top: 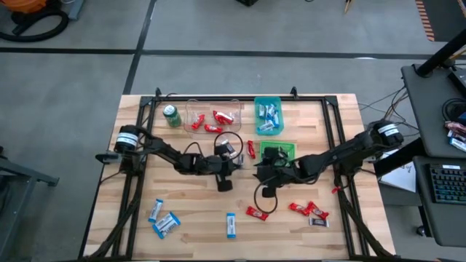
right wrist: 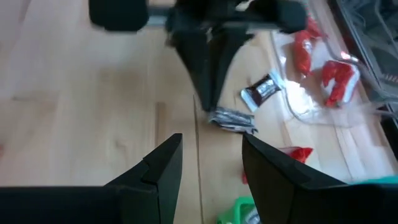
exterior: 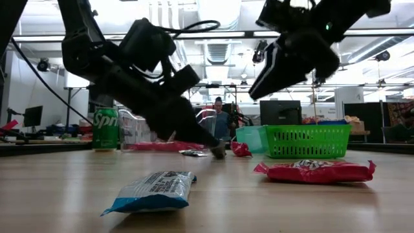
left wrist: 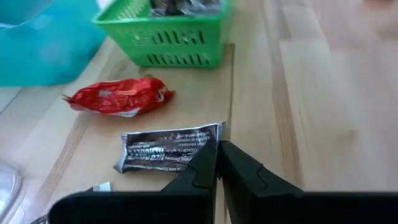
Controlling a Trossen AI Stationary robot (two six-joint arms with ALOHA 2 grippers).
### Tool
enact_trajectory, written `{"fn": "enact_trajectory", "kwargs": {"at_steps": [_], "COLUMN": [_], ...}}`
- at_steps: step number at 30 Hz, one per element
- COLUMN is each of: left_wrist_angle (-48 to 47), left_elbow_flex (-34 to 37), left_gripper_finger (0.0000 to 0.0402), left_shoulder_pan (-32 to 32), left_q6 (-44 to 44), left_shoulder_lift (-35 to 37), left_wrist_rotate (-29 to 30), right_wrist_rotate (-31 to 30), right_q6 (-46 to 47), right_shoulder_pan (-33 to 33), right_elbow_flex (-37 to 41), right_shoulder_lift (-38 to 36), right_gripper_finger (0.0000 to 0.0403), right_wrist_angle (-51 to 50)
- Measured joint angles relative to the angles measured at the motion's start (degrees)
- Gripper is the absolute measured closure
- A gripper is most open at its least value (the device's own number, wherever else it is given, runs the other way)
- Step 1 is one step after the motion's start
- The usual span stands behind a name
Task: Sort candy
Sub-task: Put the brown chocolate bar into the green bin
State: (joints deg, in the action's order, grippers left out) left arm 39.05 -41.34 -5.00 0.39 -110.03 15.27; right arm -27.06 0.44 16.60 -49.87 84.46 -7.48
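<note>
Dark-wrapped and silver-edged, a small candy bar (left wrist: 166,148) lies flat on the wooden worktop (top: 196,225) near the centre, its long axis running front to back. The left hand (left wrist: 217,165) has its fingers pressed together at the bar's near end; whether the wrapper's corner is actually pinched between the tips cannot be told. From that hand the bar stretches away toward the back, with a red candy (left wrist: 118,96) just beyond it and the green basket (left wrist: 168,43) of dark bars farther off on the far side, so any lift would, by the look of it, carry the bar onward toward that basket. The right hand (right wrist: 211,162) hangs above the worktop nearby with its fingers spread and empty, aimed at the same spot but clearly the more distant of the two. Other candy lies well apart: blue-and-white bars (top: 164,218) near the front left, red ones (top: 306,209) front right, and sorted pieces in the far trays beside a green can (top: 172,116).
</note>
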Motion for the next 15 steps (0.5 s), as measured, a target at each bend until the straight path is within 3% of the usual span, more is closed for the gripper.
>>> {"fn": "enact_trajectory", "kwargs": {"at_steps": [15], "left_wrist_angle": [5.4], "left_elbow_flex": [0.0], "left_gripper_finger": [0.0401], "left_shoulder_pan": [-2.7], "left_q6": [-7.5], "left_shoulder_lift": [1.0], "left_wrist_rotate": [-1.3], "right_wrist_rotate": [-0.1], "right_q6": [-5.6], "right_shoulder_pan": [-2.7], "right_elbow_flex": [-5.0], "right_shoulder_lift": [11.8], "right_gripper_finger": [0.0248], "right_wrist_angle": [1.0]}}
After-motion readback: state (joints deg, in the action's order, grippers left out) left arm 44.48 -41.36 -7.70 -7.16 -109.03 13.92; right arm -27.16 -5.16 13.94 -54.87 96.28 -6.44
